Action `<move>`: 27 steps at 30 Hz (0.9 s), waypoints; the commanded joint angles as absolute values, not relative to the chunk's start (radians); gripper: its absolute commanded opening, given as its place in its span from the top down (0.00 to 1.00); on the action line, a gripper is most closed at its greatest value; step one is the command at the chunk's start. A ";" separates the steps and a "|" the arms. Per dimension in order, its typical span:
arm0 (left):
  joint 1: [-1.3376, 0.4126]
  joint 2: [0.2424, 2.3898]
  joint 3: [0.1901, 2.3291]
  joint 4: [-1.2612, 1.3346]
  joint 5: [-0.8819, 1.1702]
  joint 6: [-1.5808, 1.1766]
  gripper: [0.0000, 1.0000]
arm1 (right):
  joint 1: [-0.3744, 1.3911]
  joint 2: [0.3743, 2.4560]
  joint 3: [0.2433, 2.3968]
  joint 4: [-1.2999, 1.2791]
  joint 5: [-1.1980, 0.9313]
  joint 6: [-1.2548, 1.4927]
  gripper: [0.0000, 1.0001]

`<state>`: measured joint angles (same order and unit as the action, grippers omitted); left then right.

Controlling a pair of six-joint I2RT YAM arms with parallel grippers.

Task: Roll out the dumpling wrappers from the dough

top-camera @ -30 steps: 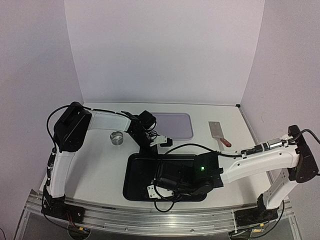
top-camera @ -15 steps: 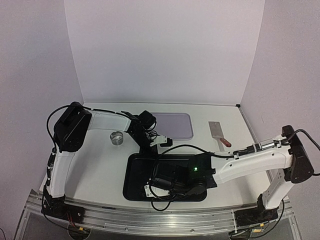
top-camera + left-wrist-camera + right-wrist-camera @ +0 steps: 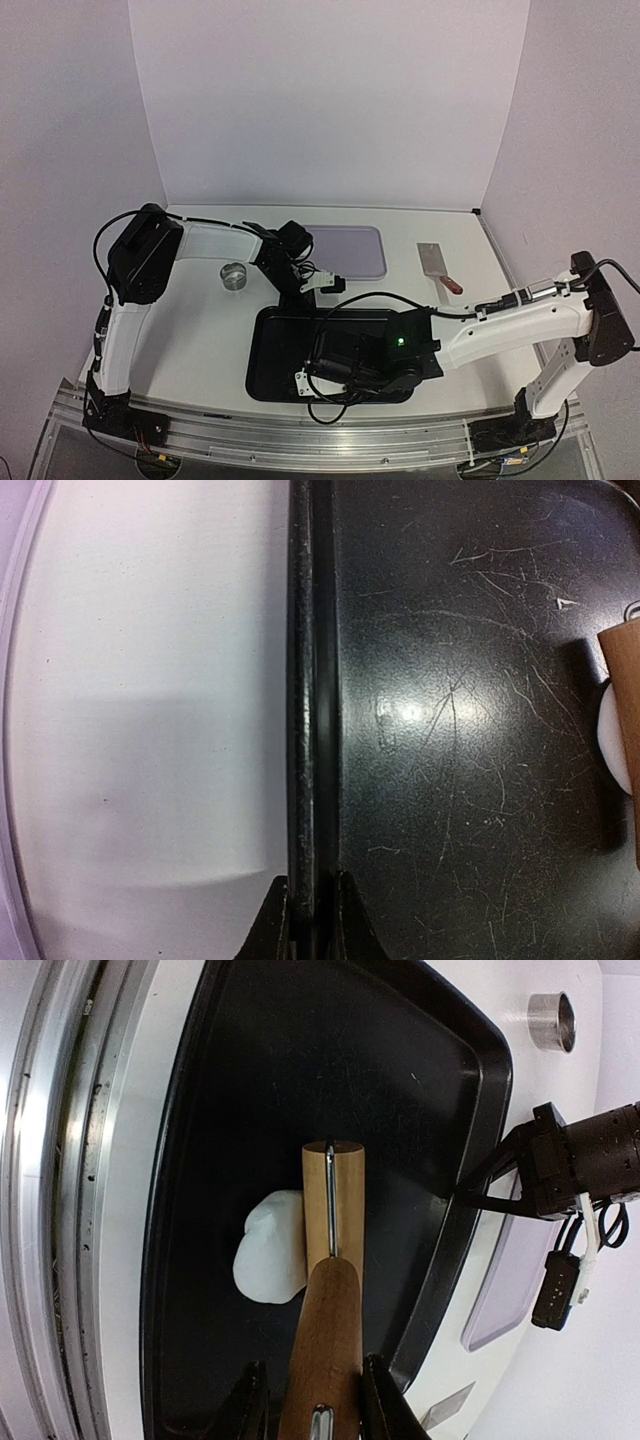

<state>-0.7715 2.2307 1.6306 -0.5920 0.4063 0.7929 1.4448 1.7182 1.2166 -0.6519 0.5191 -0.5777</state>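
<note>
A white lump of dough [image 3: 268, 1260] lies on the floor of the black tray [image 3: 260, 1080]. The roller of a wooden rolling pin [image 3: 333, 1215] rests along the dough's right side, covering part of it. My right gripper [image 3: 312, 1390] is shut on the pin's brown handle; in the top view it [image 3: 325, 375] hangs low over the tray [image 3: 270, 350] and hides the dough. My left gripper [image 3: 312, 915] is shut on the tray's rim [image 3: 305, 680] at its far edge [image 3: 300, 298]. The left wrist view catches the pin's end [image 3: 620, 660] and a sliver of dough [image 3: 612, 735]. No dumpling wrappers are in view.
A small metal ring [image 3: 235, 275] stands on the white table left of the left gripper. A pale purple mat [image 3: 350, 250] lies behind the tray. A cleaver with a red handle [image 3: 437, 265] lies at the right. The metal rail runs along the near edge [image 3: 60, 1210].
The right arm slid left over the tray with the rolling pin, then came back a little to the right. The left arm has not moved.
</note>
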 commanded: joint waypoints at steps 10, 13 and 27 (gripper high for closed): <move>-0.762 2.235 1.662 -0.496 0.198 0.869 1.00 | 1.376 1.832 1.148 -0.688 0.274 -0.548 1.00; -0.762 2.235 1.657 -0.494 0.194 0.871 1.00 | 1.358 1.841 1.156 -0.677 0.272 -0.557 1.00; -0.762 2.232 1.661 -0.493 0.189 0.876 1.00 | 1.264 1.852 1.380 -0.669 0.358 -0.604 1.00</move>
<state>-0.7723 2.2307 1.6306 -0.5926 0.3992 0.7925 1.2944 1.8085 1.2980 -0.5691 0.4880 -0.6180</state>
